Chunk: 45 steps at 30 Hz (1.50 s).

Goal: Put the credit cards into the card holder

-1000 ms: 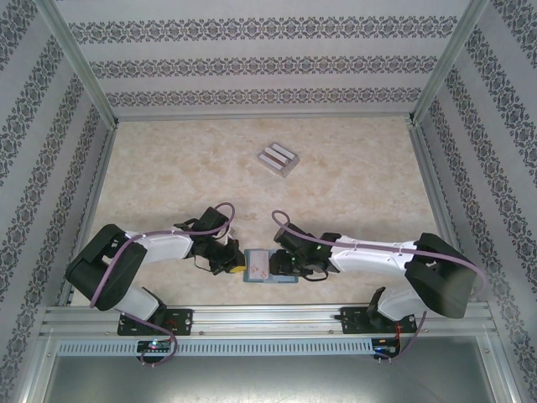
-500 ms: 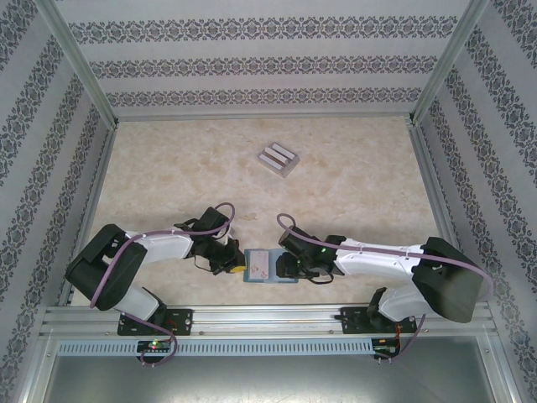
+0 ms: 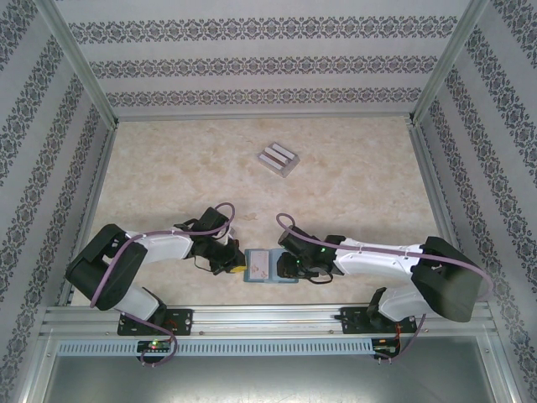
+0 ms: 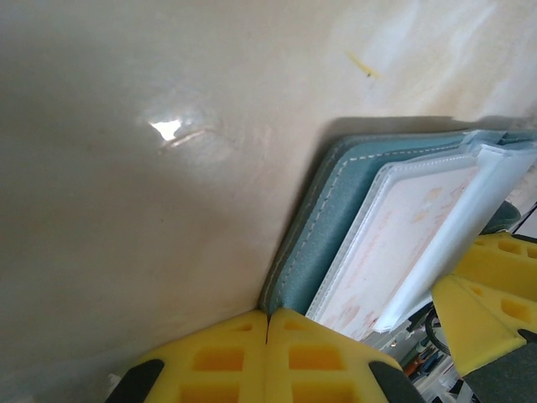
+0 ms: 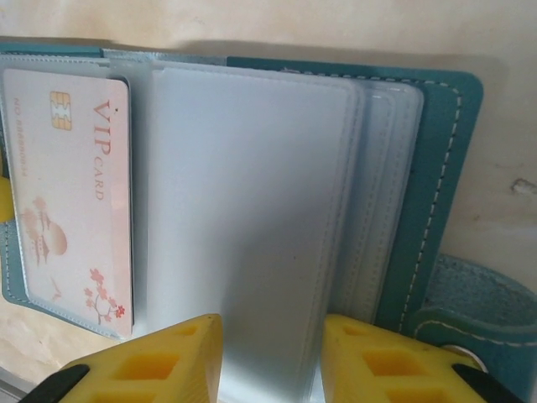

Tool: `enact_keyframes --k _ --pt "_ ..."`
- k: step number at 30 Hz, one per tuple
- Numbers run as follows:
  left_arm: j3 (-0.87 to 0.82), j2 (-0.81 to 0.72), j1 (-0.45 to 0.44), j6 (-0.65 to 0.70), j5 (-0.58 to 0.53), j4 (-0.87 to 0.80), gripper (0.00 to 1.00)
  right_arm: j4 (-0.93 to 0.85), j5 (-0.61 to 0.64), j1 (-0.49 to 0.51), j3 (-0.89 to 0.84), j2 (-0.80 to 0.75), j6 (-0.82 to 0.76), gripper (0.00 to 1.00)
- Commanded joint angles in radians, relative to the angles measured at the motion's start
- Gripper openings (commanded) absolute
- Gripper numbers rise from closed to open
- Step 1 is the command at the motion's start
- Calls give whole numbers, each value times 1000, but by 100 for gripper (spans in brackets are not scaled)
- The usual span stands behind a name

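The teal card holder [image 3: 262, 267] lies open near the table's front edge, between both grippers. My left gripper [image 3: 234, 263] is at its left edge. In the left wrist view, the yellow fingers [image 4: 268, 317] are shut together, with the teal cover's edge [image 4: 336, 218] running into their seam. My right gripper [image 5: 273, 336] hangs open over the clear sleeves [image 5: 252, 210], one finger on each side of a leaf. A pink VIP card [image 5: 75, 193] sits in the left sleeve. The grey-silver credit cards [image 3: 278, 159] lie together far back on the table.
The holder's snap tab [image 5: 470, 336] sticks out at the right. The metal frame rail [image 3: 268, 317] runs just in front of the holder. Patterned walls [image 3: 50, 168] close in the beige tabletop [image 3: 168, 176] on three sides.
My right gripper has edged right over the open holder, and its jaws have narrowed. The left gripper and the credit cards have not moved.
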Motion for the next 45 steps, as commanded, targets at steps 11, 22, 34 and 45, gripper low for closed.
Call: enact_keyframes --k 11,22,34,45 --pt "-14 85 -24 2 -97 26 2 -67 14 -10 11 -41 3 38" --pt "-19 93 -24 -5 -95 44 2 -24 -15 -11 11 23 -5 35" --pt "-15 112 -24 -6 -88 49 1 -29 -14 -14 15 15 -10 27" --pt "-6 137 -24 -5 -79 57 0 -22 -21 -18 22 20 -19 21"
